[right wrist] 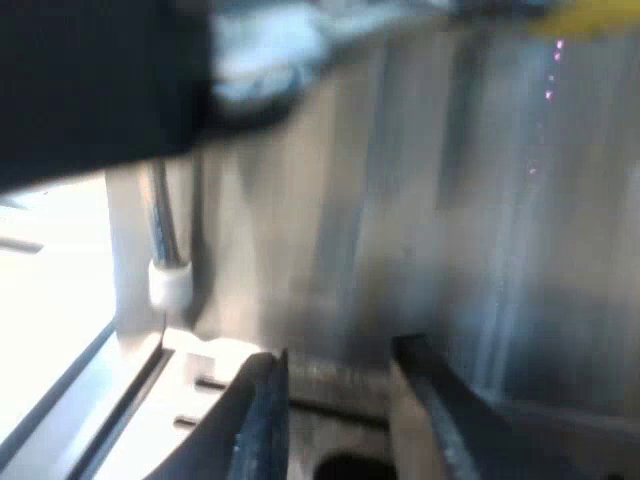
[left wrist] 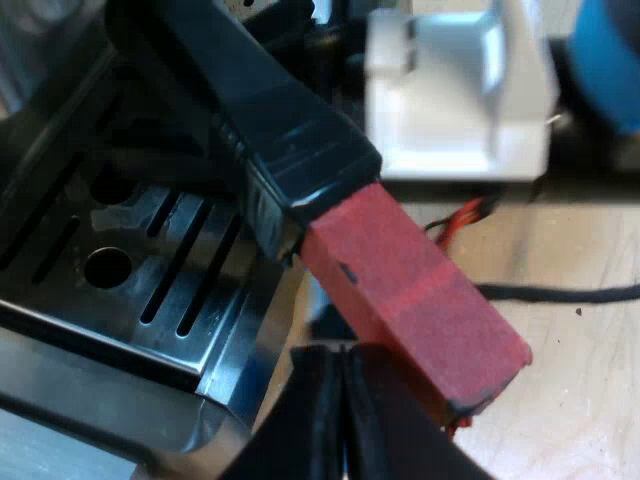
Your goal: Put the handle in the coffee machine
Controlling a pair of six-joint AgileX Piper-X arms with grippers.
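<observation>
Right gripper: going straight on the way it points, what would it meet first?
Probably the machine, at its metal wall above the drip tray. The right gripper, fingers open, points at it with nothing seen between. Depth is hard to judge.

The handle is cut off at its dark part by the edge, a blue thing is cropped and too blurred to name, and the machine front and a dark shape before it are smeared.

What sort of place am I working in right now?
Probably a coffee station on a wooden workbench: an espresso machine with a slotted drip tray and steam wand, plus the holder's dark handle with its red end.
</observation>
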